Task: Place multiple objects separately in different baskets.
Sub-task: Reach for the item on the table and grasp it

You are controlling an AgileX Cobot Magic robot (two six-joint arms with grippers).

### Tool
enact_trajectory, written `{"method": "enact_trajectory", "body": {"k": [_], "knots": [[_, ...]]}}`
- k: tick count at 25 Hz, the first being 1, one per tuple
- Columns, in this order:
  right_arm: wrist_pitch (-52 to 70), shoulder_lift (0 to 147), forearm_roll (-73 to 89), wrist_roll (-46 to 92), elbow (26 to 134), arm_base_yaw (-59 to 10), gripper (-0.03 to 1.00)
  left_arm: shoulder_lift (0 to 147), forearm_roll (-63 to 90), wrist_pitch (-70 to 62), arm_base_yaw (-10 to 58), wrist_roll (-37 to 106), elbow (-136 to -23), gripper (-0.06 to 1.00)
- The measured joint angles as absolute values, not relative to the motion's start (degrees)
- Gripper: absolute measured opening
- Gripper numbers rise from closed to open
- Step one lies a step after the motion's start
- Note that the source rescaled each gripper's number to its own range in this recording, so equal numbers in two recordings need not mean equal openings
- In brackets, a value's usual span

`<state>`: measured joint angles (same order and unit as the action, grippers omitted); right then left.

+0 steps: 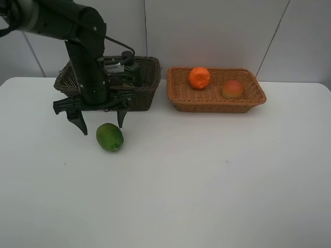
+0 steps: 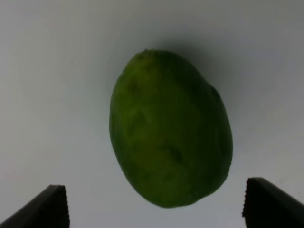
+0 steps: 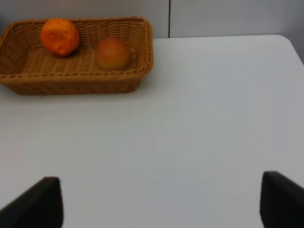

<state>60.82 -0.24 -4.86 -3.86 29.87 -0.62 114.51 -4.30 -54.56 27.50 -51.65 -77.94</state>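
Observation:
A green round fruit (image 1: 109,137) lies on the white table in front of the dark brown basket (image 1: 150,77). My left gripper (image 1: 102,128) hangs open just behind and above it, one finger on each side; in the left wrist view the green fruit (image 2: 171,128) fills the space ahead of the open left gripper (image 2: 156,217). The light tan basket (image 1: 216,106) holds an orange (image 1: 199,77) and a red-orange peach-like fruit (image 1: 232,89). My right gripper (image 3: 161,202) is open over bare table, facing the tan basket (image 3: 71,83), orange (image 3: 59,36) and peach-like fruit (image 3: 112,53).
The left arm (image 1: 85,57) covers much of the dark basket, so its contents are mostly hidden. The two baskets stand side by side at the back of the table, close to the wall. The table's right edge shows in the right wrist view.

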Motion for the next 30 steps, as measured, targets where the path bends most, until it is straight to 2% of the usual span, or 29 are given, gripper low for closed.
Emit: {"method": "enact_trajectory", "body": {"k": [12, 30], "knots": [[60.82, -0.24, -4.86, -3.86, 29.87, -0.62, 0.86, 114.88, -8.14, -50.39, 27.5, -53.61, -77.76, 0.95], [60.82, -0.24, -4.86, -3.86, 29.87, -0.62, 0.86, 118.67, -5.85, -49.62, 27.5, -53.05, -77.76, 0.95]]}}
